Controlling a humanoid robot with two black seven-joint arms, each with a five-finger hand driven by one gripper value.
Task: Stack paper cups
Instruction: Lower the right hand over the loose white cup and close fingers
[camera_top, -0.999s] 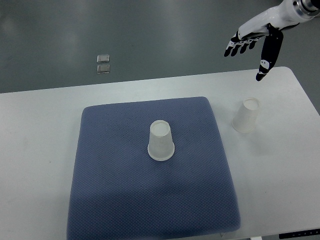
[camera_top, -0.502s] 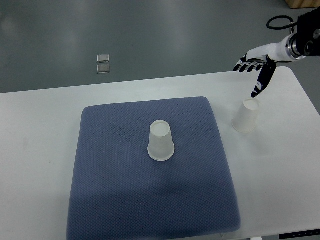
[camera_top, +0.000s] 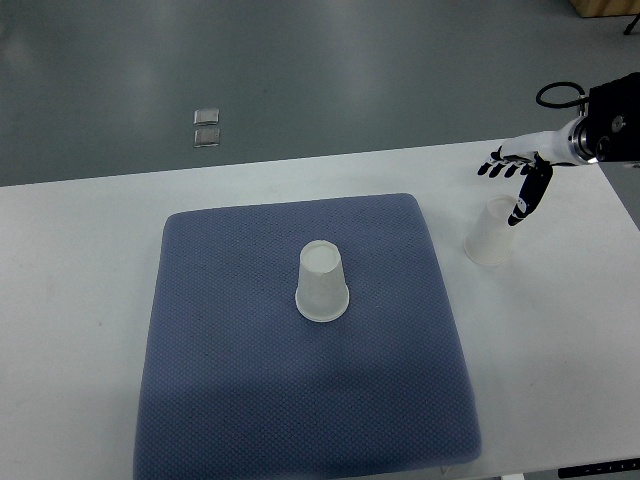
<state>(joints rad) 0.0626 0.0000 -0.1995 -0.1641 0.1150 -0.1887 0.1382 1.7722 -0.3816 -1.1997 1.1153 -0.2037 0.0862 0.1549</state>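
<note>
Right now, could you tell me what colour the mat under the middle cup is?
The mat is dark blue with a fine dotted weave, seen clearly in the top view.

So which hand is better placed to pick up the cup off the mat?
The right hand. Its fingers hang open just over the upturned white paper cup on the white table, right of the blue mat. No left hand shows.

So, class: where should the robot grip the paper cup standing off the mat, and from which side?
Probably around its side wall. The paper cup stands upside down on the table, closed base up, so there is no rim to pinch. The open right hand already hangs at its right, so come from there.
</note>
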